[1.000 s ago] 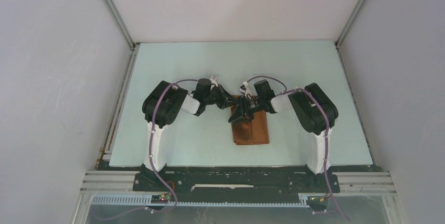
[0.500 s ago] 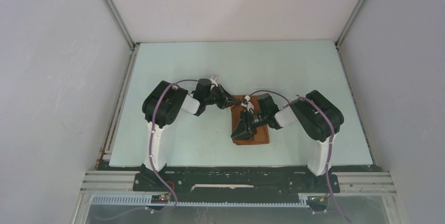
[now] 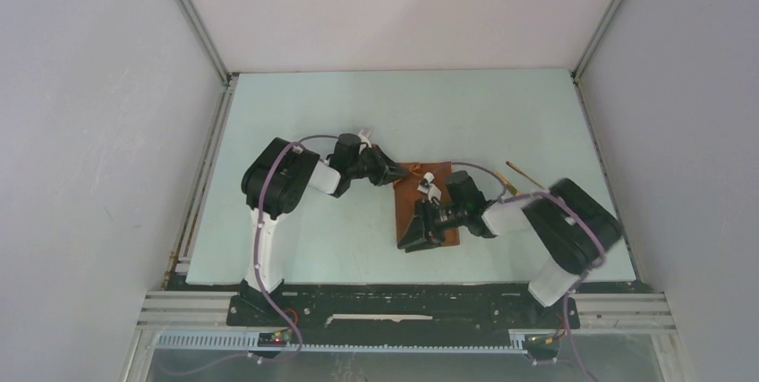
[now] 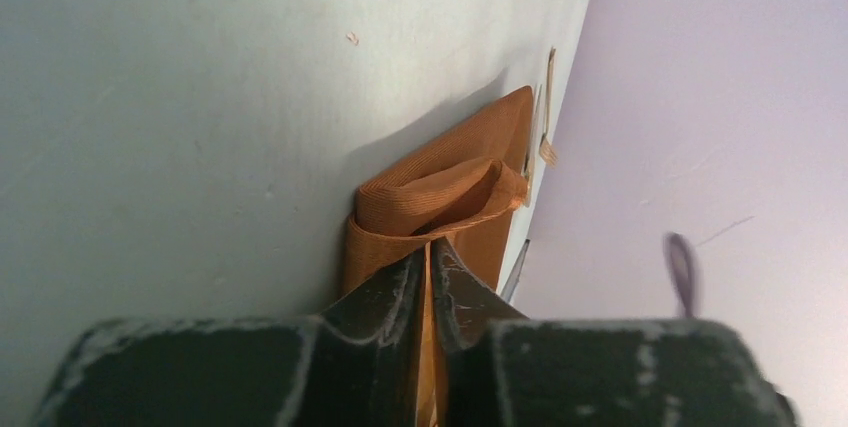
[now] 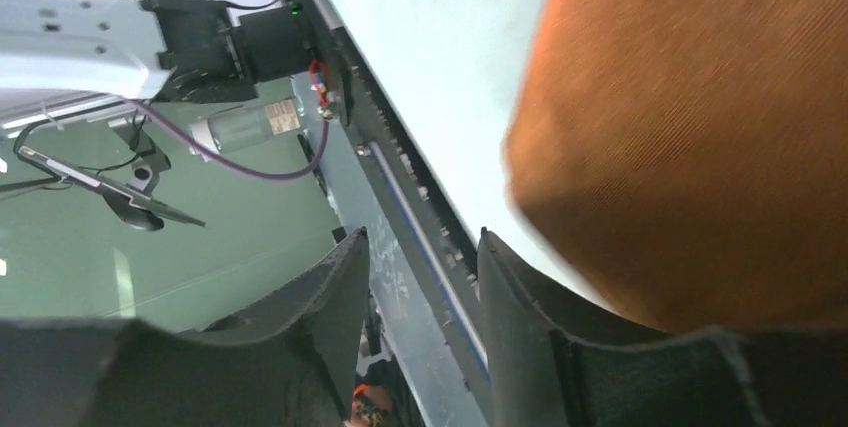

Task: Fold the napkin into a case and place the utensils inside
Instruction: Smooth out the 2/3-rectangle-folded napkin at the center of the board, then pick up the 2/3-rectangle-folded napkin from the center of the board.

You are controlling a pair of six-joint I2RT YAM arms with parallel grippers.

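Observation:
The rust-orange napkin lies folded to a narrow rectangle at mid-table. My left gripper is shut on its far left corner, and in the left wrist view the cloth bulges up in a loop just past the gripper. My right gripper hovers open at the napkin's near left corner, with nothing between its fingers; the napkin fills that view's right side. A golden utensil lies right of the napkin, and its fork end shows beyond the cloth.
The pale green table sits inside white walls with metal rails at the corners. The black base rail and the left arm's base run along the near edge, close under my right gripper.
My right gripper has slid along the napkin from the middle of its left edge to its near left corner, its arm swinging back and uncovering the utensil. The left gripper has stayed on the far corner.

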